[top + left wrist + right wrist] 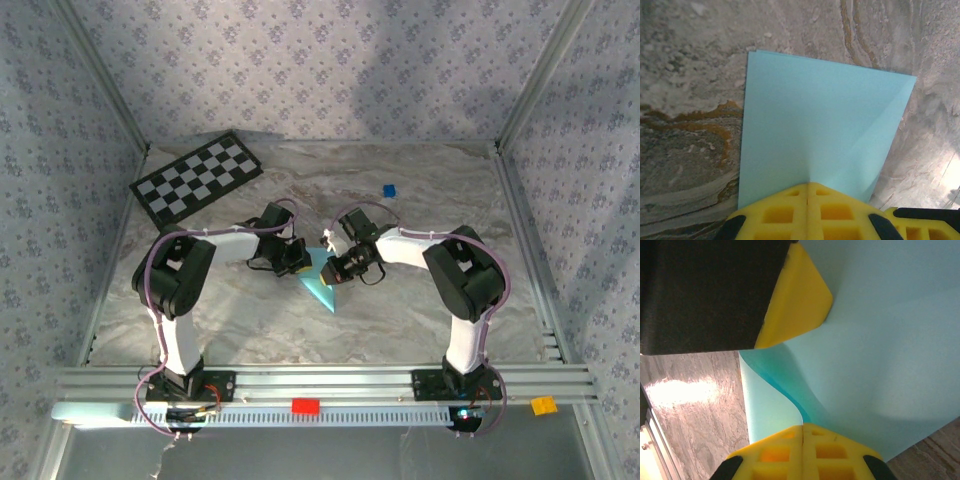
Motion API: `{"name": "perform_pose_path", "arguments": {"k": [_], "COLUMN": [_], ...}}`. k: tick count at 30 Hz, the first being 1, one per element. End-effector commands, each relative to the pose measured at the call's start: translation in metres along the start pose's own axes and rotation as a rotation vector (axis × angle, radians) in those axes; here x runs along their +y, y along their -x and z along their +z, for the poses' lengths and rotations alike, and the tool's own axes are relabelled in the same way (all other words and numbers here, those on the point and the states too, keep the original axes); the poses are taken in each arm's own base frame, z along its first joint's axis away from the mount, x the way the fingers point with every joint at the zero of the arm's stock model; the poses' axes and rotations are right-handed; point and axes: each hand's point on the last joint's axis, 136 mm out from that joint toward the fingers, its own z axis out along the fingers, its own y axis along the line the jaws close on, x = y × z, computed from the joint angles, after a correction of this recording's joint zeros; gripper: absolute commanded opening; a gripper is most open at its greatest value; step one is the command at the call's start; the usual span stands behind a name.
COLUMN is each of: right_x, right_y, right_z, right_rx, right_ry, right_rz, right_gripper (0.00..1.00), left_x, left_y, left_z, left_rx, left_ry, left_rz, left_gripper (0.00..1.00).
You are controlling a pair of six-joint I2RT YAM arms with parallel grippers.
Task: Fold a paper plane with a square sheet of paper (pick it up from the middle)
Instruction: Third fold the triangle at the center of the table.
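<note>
The square sheet of paper (325, 285) is light sky-blue and lies folded between both grippers on the middle of the marble table, its pointed end toward the near edge. In the left wrist view the paper (815, 120) spreads flat ahead, with a diagonal flap on its right side. My left gripper (807, 184) is shut on its near edge. In the right wrist view the paper (880, 340) curls in an S-bend down into my right gripper (803, 426), which is shut on it. The left gripper's yellow finger (797, 300) presses the sheet at the upper left. From above, the left gripper (297, 258) and right gripper (340, 268) sit close together.
A black-and-white checkerboard (197, 178) lies at the back left. A tiny dark-blue cube (389, 190) sits at the back right. A red block (305, 406) and an orange block (543, 405) rest on the near rail. Patterned walls enclose the table.
</note>
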Motion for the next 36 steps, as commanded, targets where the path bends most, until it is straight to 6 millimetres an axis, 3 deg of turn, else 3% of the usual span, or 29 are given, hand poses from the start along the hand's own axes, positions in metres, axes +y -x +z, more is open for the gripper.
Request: {"name": "perform_pose_path", "arguments": {"k": [1,19,36], "right_x": [-0.005,-0.003,-0.007], "right_y": [-0.001,-0.012,-0.01], "right_z": [0.001,0.0,0.005], "right_rx": [0.018,0.038,0.043], "right_ry": [-0.019,-0.031,-0.032], "right_rz": [-0.002,0.005,0.007], "right_gripper": [0.0,0.0,0.0], "left_x": [0.02,0.019,0.018], "left_y": [-0.009,-0.01,-0.011], "left_z": [0.007,0.007,0.007], "left_rx": [0.033,0.033,0.034], "left_ry": [0.08,0.082,0.081], "left_rz": [-0.018,-0.018,-0.015], "left_gripper": [0.03,0.03,0.03]}}
